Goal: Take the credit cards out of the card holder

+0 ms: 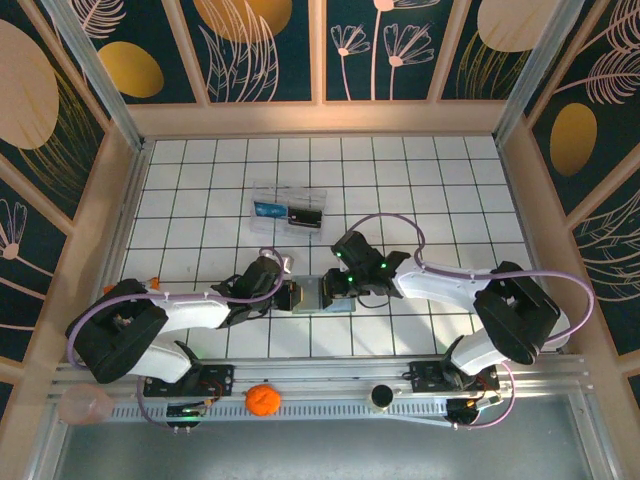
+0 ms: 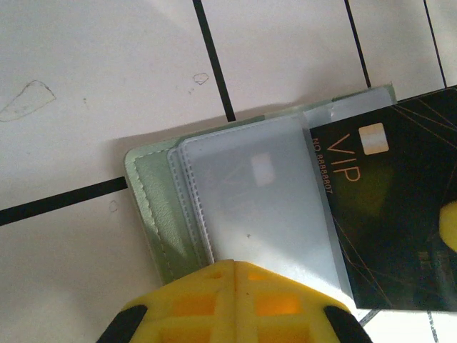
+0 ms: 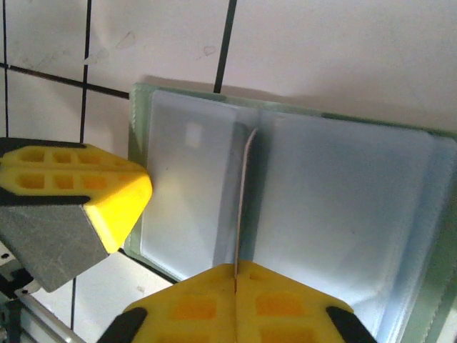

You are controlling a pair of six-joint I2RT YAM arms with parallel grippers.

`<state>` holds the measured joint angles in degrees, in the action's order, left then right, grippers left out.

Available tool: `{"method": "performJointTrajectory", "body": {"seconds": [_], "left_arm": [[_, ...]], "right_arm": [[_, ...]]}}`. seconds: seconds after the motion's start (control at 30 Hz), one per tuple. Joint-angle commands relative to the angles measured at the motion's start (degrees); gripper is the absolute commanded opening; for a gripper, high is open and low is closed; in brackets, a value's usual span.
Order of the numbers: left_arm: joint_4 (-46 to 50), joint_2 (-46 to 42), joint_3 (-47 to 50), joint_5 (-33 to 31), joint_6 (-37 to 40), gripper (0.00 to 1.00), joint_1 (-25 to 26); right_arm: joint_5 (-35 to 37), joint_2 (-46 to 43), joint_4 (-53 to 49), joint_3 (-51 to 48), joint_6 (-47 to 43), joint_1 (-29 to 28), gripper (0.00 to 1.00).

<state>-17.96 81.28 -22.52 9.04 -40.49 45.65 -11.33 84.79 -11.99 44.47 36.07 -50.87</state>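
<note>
The card holder (image 1: 318,294) lies open on the white tiles between my two grippers, with a grey-green rim (image 2: 153,207) and pale blue-grey sleeves (image 3: 343,207). My left gripper (image 2: 233,263) is shut, and its yellow tips rest on the holder's left half (image 3: 107,193). A card's chip (image 2: 263,170) shows faintly through that sleeve. My right gripper (image 3: 235,268) is shut on a black credit card marked VIP (image 2: 385,207). The card stands up from the holder's fold and shows as a thin edge (image 3: 243,193) in the right wrist view. Whether its lower edge still sits in a sleeve I cannot tell.
A clear plastic box (image 1: 290,207) with blue and black items stands two tiles behind the holder. On the front rail sit an orange object (image 1: 262,400), a black round part (image 1: 381,397) and a pink cup (image 1: 85,405). Wooden walls (image 1: 100,230) close in the tiled floor.
</note>
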Motion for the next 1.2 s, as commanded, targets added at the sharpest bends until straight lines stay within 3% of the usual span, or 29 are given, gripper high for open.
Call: {"method": "performJointTrajectory", "body": {"seconds": [0.0, 0.2, 0.4, 0.43, 0.53, 0.6, 0.77, 0.83, 1.0, 1.17], "left_arm": [[2.58, 1.28, -0.31, 0.41, 1.08, 0.0, -0.34], [3.06, 1.43, -1.08, 0.54, 1.55, 0.0, -0.38], [4.78, -0.02, -2.24, 0.46, 1.5, 0.0, -0.85], [5.39, -1.21, -2.42, 0.38, 1.31, 0.05, -0.95], [7.78, -5.91, -2.7, -0.93, 0.51, 0.37, -1.44], [9.8, -9.07, -2.83, -1.67, -0.05, 0.51, -1.89], [14.78, -16.0, -1.86, -3.39, -1.86, 0.77, -2.5], [17.11, -18.11, -1.21, -4.56, -2.44, 0.97, -2.84], [20.4, -22.8, 1.51, -5.73, -4.32, 0.99, -4.9], [20.74, -24.24, 2.54, -4.43, -5.25, 0.99, -7.0]], "right_arm": [[2.46, -1.79, -0.68, 0.23, -2.14, -0.13, 0.0], [3.95, -9.47, -4.81, 3.47, -8.39, -0.15, 0.0], [9.48, -13.69, -10.35, 10.55, -22.89, -0.13, 0.0], [10.47, -13.62, -10.48, 11.83, -26.72, -0.04, 0.0], [14.89, -11.64, -10.4, 15.34, -37.07, 0.72, 0.0], [16.87, -9.8, -9.36, 17.39, -43.55, 1.83, 0.0], [7.49, -5.03, -11.01, 23.94, -60.01, 4.72, 0.0], [5.43, -2.9, -12.48, 26.96, -66.1, 4.85, 0.0], [-0.4, 6.66, -23.27, 40.3, -75.12, 7.29, 0.0], [-0.87, 16.3, -29.47, 49.44, -82.35, 9.39, 0.0]]}}
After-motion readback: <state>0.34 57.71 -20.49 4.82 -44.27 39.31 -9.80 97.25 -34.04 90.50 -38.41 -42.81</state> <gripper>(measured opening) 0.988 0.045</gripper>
